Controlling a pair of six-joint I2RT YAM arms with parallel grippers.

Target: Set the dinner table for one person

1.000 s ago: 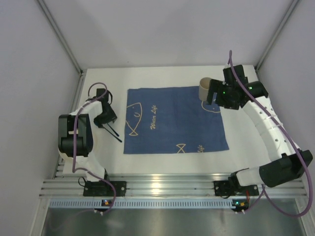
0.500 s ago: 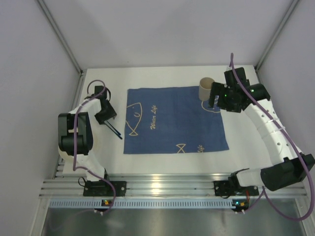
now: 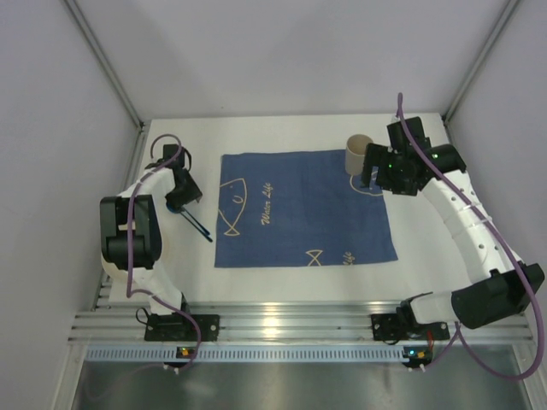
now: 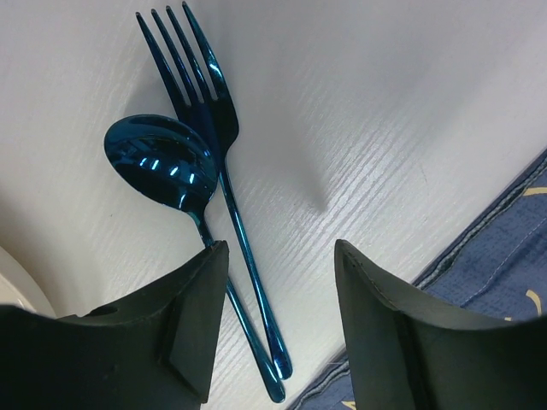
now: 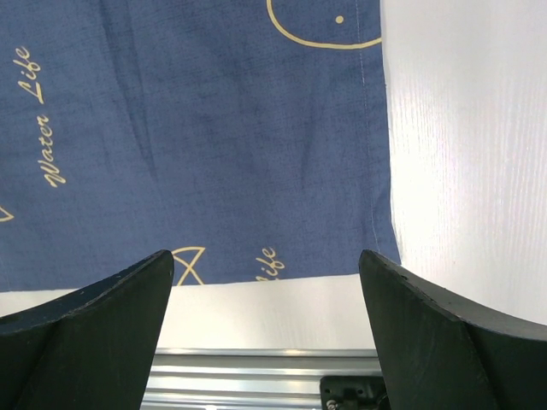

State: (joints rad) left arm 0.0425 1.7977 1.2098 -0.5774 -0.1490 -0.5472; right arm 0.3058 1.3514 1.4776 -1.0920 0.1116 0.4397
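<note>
Blue metallic fork [image 4: 226,179] and spoon [image 4: 162,162] lay pressed side by side on the white counter [image 3: 282,132], which spread under everything. They sat just left of the fish-print placemat [image 3: 299,209], with the left hand [image 4: 278,282] spread wide over their handles. Closing there risked pinching both pieces at once, or skidding the thin handles across the smooth surface. The right hand [image 5: 265,260] gaped empty over the placemat's right edge, near the tan cup [image 3: 356,154], which a careless swing could topple.
</note>
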